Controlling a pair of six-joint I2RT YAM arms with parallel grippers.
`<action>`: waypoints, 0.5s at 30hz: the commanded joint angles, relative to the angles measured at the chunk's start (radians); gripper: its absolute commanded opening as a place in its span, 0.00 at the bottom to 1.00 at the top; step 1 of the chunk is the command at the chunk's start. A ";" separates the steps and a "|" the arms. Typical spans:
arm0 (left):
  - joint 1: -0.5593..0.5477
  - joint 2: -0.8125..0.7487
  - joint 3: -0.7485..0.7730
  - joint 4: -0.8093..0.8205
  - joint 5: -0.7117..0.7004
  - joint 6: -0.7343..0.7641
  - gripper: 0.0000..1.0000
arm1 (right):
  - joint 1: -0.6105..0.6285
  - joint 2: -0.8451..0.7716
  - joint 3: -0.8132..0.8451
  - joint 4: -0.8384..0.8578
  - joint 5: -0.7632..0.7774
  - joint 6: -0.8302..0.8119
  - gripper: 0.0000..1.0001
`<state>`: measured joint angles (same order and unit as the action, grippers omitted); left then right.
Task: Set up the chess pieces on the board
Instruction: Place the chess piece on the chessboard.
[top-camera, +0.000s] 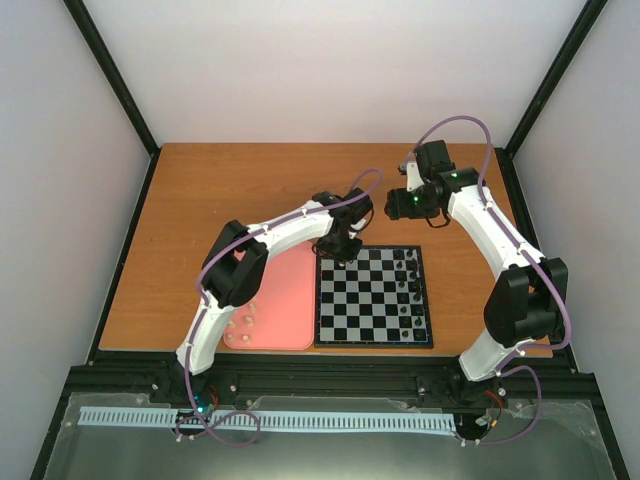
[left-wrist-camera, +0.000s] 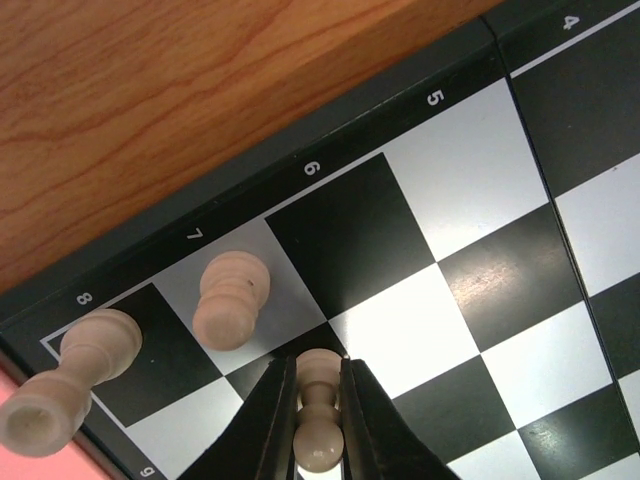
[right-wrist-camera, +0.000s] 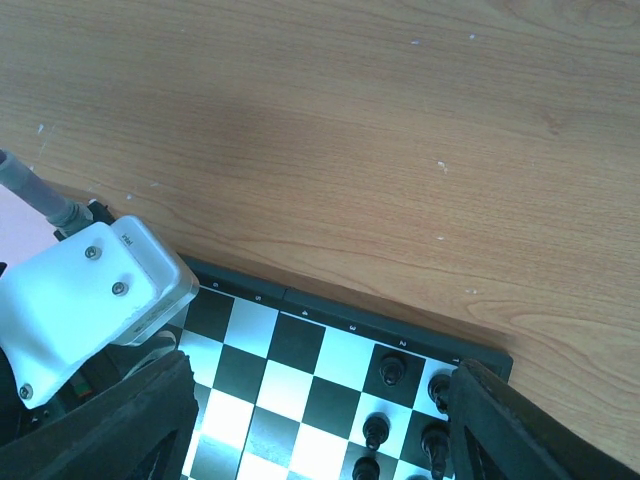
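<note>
The board (top-camera: 372, 297) lies on the table in front of the arms. My left gripper (top-camera: 341, 250) is over its far left corner, shut on a cream-white pawn (left-wrist-camera: 320, 425) held upright between the fingers (left-wrist-camera: 275, 420). The pawn's base is at a dark square of the board (left-wrist-camera: 470, 180); I cannot tell if it touches. Two more cream pieces (left-wrist-camera: 232, 298) (left-wrist-camera: 75, 385) stand on the edge squares beside it. My right gripper (right-wrist-camera: 322, 385) hangs open and empty above the board's far edge (right-wrist-camera: 330, 320); in the top view it (top-camera: 398, 205) is behind the board.
A salmon-pink tray (top-camera: 285, 300) touches the board's left side, with several cream pieces (top-camera: 243, 322) at its near end. Black pieces (top-camera: 408, 285) (right-wrist-camera: 392, 370) fill the board's right columns. The left arm's white wrist (right-wrist-camera: 90, 300) is close to my right gripper's left finger.
</note>
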<state>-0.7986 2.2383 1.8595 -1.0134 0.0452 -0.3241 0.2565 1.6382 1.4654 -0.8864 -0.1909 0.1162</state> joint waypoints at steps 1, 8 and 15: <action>-0.004 0.003 0.031 -0.022 -0.025 0.023 0.04 | -0.010 0.008 0.008 0.004 0.002 -0.010 0.69; -0.002 0.005 0.032 -0.034 -0.045 0.022 0.04 | -0.009 0.025 0.017 0.005 -0.007 -0.009 0.69; -0.002 0.011 0.033 -0.042 -0.041 0.025 0.05 | -0.009 0.024 0.015 0.004 -0.008 -0.010 0.69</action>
<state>-0.7982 2.2387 1.8599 -1.0206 0.0216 -0.3168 0.2565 1.6585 1.4654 -0.8860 -0.1951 0.1162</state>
